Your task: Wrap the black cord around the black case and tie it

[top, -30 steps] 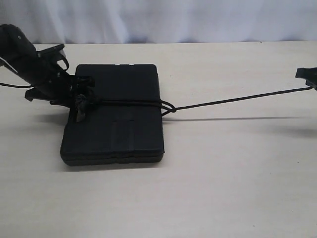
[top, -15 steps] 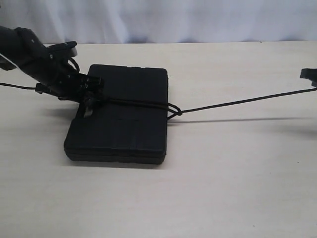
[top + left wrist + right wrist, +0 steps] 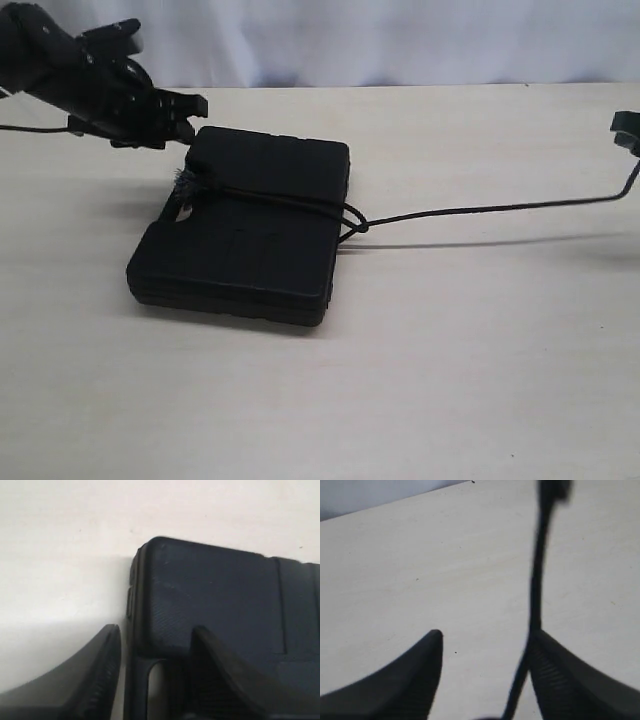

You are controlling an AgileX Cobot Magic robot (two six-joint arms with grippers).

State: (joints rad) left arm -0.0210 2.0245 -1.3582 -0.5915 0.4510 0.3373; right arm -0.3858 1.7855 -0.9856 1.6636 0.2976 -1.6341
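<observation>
The black case (image 3: 250, 230) lies flat on the table, left of the middle. The black cord (image 3: 480, 210) crosses its top. The cord's frayed knot (image 3: 185, 185) rests free at the case's left edge, and a loop sits at the right edge (image 3: 357, 225). From there the cord sags to the right and rises to my right gripper (image 3: 626, 131). In the right wrist view that gripper (image 3: 486, 635) is open, with the cord (image 3: 536, 585) running loose along one finger. My left gripper (image 3: 188, 106) hovers open above the case's far left corner (image 3: 165, 555), holding nothing.
The pale wooden table (image 3: 450, 380) runs wide in front of and to the right of the case. A white cloth backdrop (image 3: 350, 40) hangs behind the table's far edge.
My left gripper let go of the frayed end and rose back to the far left. The case slid and turned a little. The cord, taut before, now sags toward the right gripper.
</observation>
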